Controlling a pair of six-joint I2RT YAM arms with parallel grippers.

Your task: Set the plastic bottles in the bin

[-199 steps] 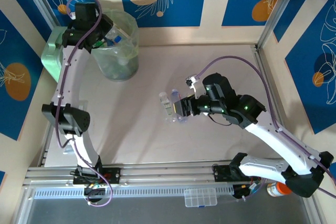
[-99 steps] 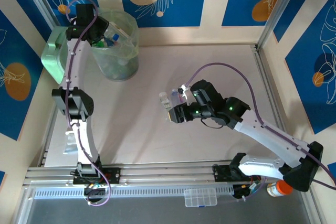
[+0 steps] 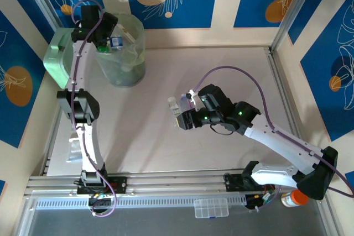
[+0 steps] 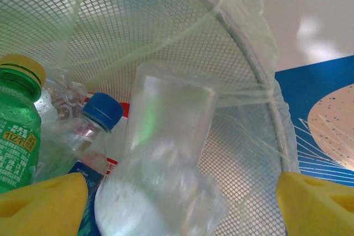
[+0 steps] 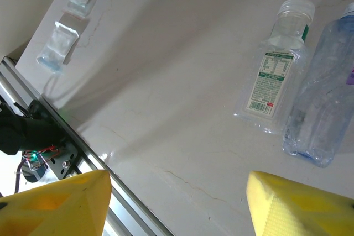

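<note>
My L gripper (image 4: 181,181) is open over the bin (image 3: 135,53) at far left, a blurred clear bottle (image 4: 166,153) between its fingers (image 4: 44,203); R gripper (image 5: 178,175) is open too, well above the table (image 5: 166,81), w/ two lying bottles (image 5: 276,81) just left.

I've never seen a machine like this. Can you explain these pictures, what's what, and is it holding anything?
These are two white robot arms bolted to the near edge of a table, each ending in a two-fingered pincer with yellow pads. One picture looks down from overhead; the others come from cameras on the wrists. The left pincer hangs open over the pale green bin, a blurred clear bottle between its pads, ungripped. The right pincer is open and empty above the table, where two clear bottles lie side by side.
</note>
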